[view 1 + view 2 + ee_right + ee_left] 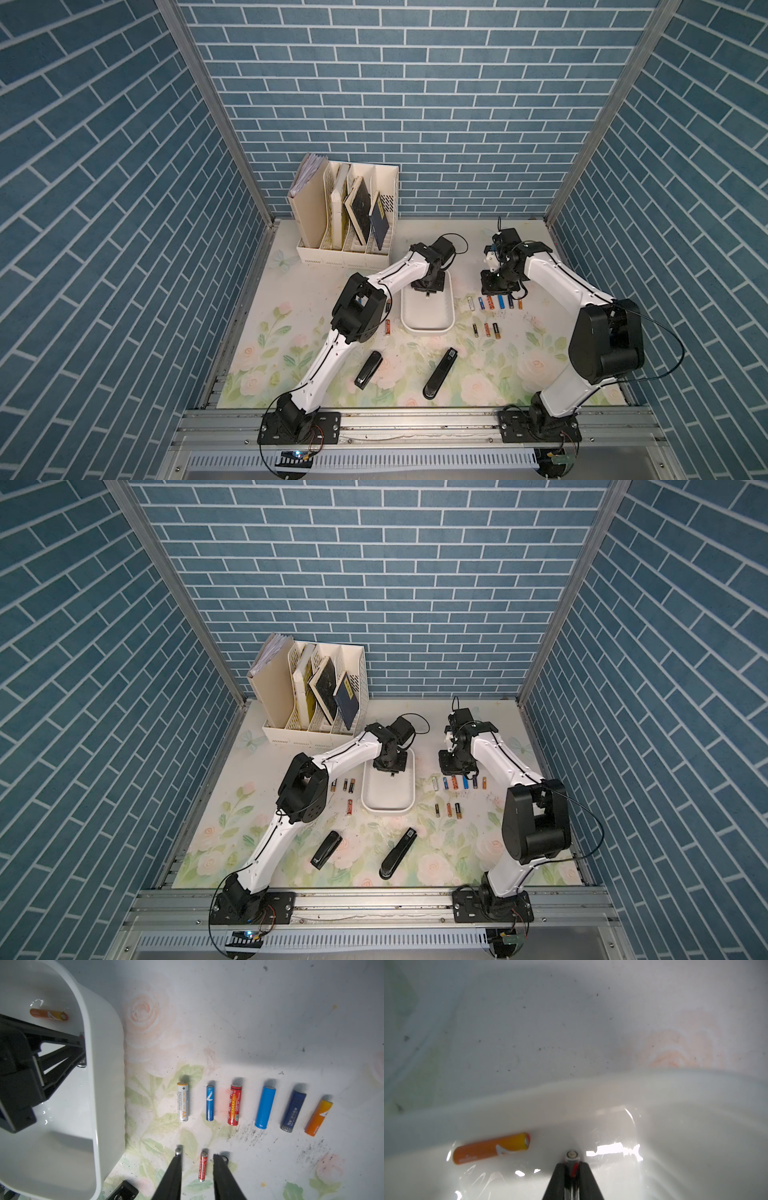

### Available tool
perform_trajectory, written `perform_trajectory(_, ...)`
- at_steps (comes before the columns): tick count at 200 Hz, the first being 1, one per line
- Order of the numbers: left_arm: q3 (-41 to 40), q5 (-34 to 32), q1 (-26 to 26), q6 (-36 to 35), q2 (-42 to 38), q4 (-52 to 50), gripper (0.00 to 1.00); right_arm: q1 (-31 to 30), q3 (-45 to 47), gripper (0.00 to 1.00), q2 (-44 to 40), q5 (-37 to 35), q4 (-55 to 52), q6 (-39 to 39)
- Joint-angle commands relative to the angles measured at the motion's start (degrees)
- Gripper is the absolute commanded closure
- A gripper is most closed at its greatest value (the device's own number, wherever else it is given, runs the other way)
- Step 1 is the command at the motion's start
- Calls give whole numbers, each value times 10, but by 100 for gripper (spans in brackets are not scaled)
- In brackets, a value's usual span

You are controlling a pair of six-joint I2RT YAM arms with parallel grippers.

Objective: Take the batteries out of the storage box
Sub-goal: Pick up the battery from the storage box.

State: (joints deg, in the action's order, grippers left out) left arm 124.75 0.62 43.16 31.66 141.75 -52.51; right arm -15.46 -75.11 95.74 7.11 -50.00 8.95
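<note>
One silver battery clenched in left pincer inside storage box, orange battery beside, right pincer parted

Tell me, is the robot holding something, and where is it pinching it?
The left gripper pinches a small silver-ended cylindrical battery by its sides, near that end, inside the white plastic box. The open right gripper holds nothing.

Black left tool dips into the shallow white plastic storage box; small coloured cylindrical batteries lie at its three o'clock
</note>
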Motion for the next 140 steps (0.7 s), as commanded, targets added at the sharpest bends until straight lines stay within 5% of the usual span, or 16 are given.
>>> perform_trajectory(1,-8,13,1,6,-31,-18,83,3,8,71,7,9,6,-9)
perform_trajectory(140,-91,40,-12,20,-157,-8,83,2,-7,71,23,18,15,-7)
